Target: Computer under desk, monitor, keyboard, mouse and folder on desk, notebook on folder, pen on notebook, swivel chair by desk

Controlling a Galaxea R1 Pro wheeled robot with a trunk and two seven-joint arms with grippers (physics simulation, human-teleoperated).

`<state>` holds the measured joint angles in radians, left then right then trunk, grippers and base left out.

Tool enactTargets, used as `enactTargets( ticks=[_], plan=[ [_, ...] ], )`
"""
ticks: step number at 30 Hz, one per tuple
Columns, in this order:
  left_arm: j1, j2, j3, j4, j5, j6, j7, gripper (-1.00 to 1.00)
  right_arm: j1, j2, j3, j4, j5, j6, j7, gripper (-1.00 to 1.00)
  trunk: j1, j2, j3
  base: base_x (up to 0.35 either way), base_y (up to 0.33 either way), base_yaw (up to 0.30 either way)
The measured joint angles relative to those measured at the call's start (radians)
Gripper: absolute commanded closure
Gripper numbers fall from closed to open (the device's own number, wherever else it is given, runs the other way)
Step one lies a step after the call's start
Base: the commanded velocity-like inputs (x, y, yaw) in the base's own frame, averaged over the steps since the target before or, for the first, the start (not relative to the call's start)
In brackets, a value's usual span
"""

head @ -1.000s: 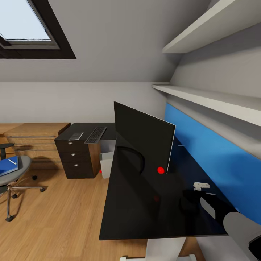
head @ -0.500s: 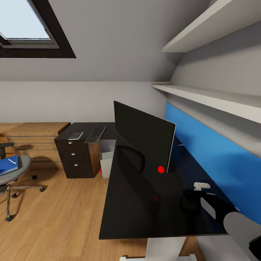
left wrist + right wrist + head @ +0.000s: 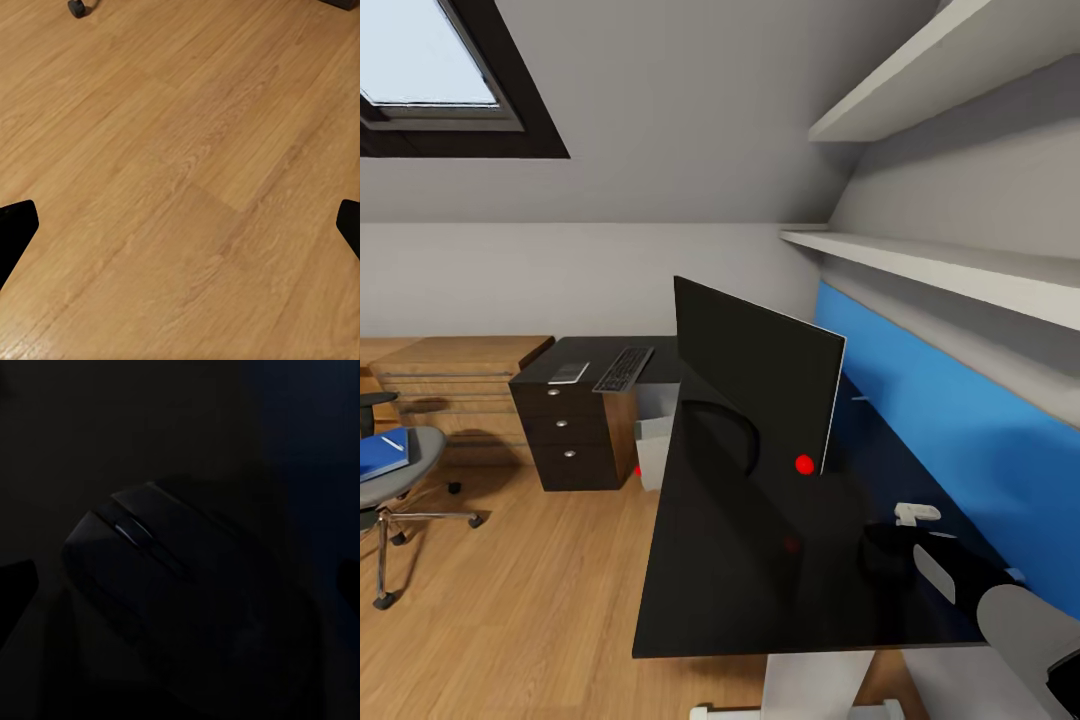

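The black monitor [image 3: 758, 378] stands on the glossy black desk [image 3: 720, 560]. On the desk's far wing lie the keyboard [image 3: 624, 369] and the grey notebook [image 3: 569, 374]. The light-grey computer [image 3: 653, 441] shows under the desk. At the left edge stands the swivel chair [image 3: 400, 478], with the blue folder [image 3: 380, 457] on its seat and the white pen [image 3: 393, 443] on the folder. My right gripper [image 3: 181, 583] is open just above the black mouse [image 3: 176, 600], on the desk beside the blue wall panel. My left gripper [image 3: 180, 229] hangs open over bare wood floor.
A black drawer unit [image 3: 565, 435] carries the desk's far wing, with a light-wood chest [image 3: 455, 385] beyond it. A blue wall panel [image 3: 960, 440] and white shelves [image 3: 940, 265] run along the right. A chair castor [image 3: 77, 7] shows on the wood floor [image 3: 510, 610].
The whole head view has tilted very slightly. Neither the things nor my right arm have visibly moved.
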<state>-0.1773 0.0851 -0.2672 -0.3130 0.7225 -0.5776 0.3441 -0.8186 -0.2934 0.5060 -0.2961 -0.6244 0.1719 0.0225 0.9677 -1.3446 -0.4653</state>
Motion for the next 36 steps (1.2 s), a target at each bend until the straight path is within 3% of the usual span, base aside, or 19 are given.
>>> enactTargets(
  ticks=[25, 26, 36],
  plan=[
    [0.000, 0.000, 0.000, 0.000, 0.000, 0.000, -0.001, -1.00, 0.000, 0.001, 0.001, 0.000, 0.002, 0.000, 0.000, -1.00, 0.012, -0.021, -0.009, 0.000, 0.000, 0.000],
    [0.000, 0.000, 0.000, 0.000, 0.000, 0.000, -0.001, -1.00, 0.000, 0.001, 0.001, 0.000, 0.002, 0.000, 0.000, 1.00, 0.012, -0.021, -0.009, 0.000, 0.000, 0.000],
    [0.000, 0.000, 0.000, 0.001, 0.000, 0.000, -0.001, -1.00, 0.000, 0.001, 0.001, 0.000, 0.003, -0.001, -0.003, 1.00, 0.011, -0.021, -0.009, 0.000, 0.000, 0.000]
  ],
)
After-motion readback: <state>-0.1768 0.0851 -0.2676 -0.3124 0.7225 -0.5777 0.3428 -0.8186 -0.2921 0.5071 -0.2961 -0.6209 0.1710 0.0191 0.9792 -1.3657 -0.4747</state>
